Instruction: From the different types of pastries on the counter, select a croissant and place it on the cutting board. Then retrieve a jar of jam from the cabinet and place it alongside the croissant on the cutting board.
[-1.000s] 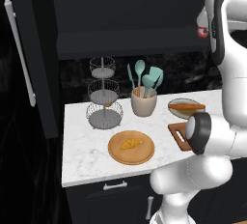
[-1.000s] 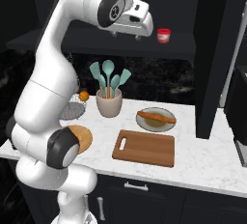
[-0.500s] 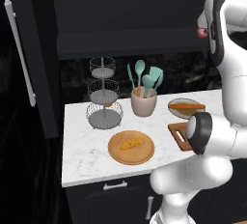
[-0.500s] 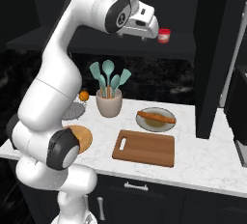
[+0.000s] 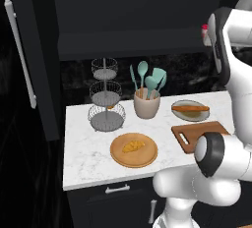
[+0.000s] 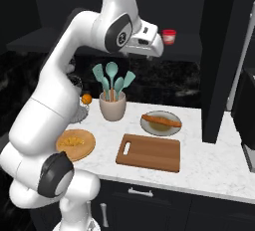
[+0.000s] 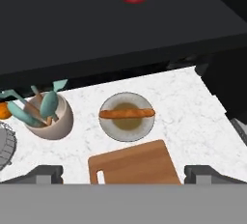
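The gripper (image 6: 160, 43) is raised high near the jar of jam (image 6: 169, 36) on the dark cabinet shelf (image 7: 96, 30), its fingers spread apart and empty. The croissant (image 5: 133, 146) is seen on a round plate (image 5: 120, 158) near the counter's (image 6: 209, 163) front edge. The cutting board (image 6: 149, 152) lies bare beside it.

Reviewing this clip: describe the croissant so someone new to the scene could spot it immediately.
Start at the white marble counter and find the tiered wire basket stand. Just in front of it lies a round light-wood plate; the croissant rests on its middle. It is a small golden crescent, unlike the long orange-brown stick pastry on the grey dish.
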